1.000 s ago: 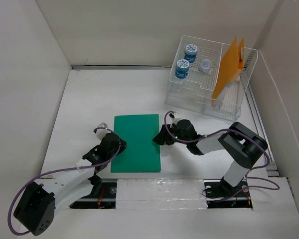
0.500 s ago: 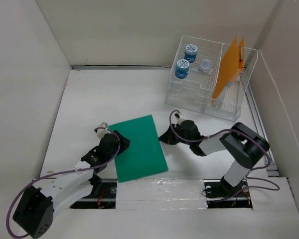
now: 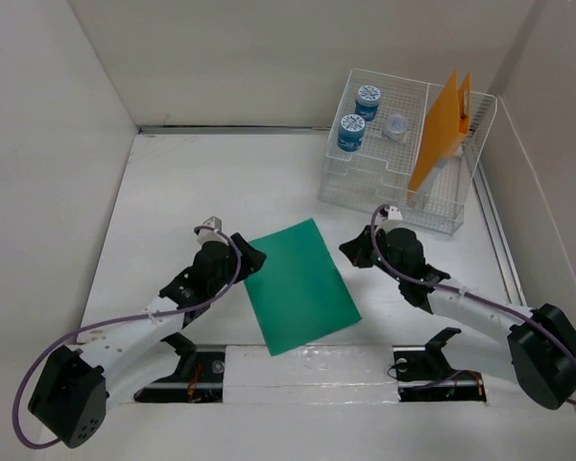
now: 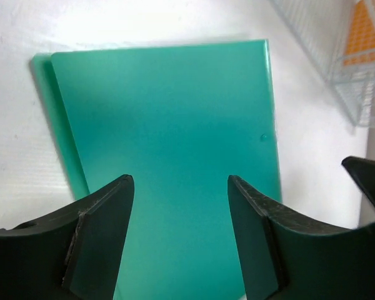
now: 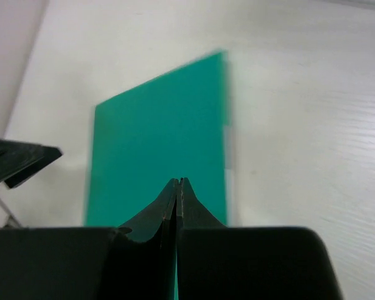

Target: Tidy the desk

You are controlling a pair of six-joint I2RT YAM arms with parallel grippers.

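The green folder (image 3: 302, 285) lies flat on the desk (image 3: 173, 182), just short of the wire rack (image 3: 403, 182), its long axis pointing past the rack. The left gripper (image 3: 251, 257), jaws spread, is at the folder's side away from the rack. The right gripper (image 3: 351, 248), pinched shut and empty, sits between folder and rack.

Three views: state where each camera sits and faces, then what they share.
Top external: above and behind the bases, looking down on the desk; left arm, right arm and wire rack show.
Left wrist: on the left arm, looking down past the open left gripper at the green folder.
Right wrist: on the right arm, low, facing the folder past the shut right gripper.
Shared: all three show the folder.
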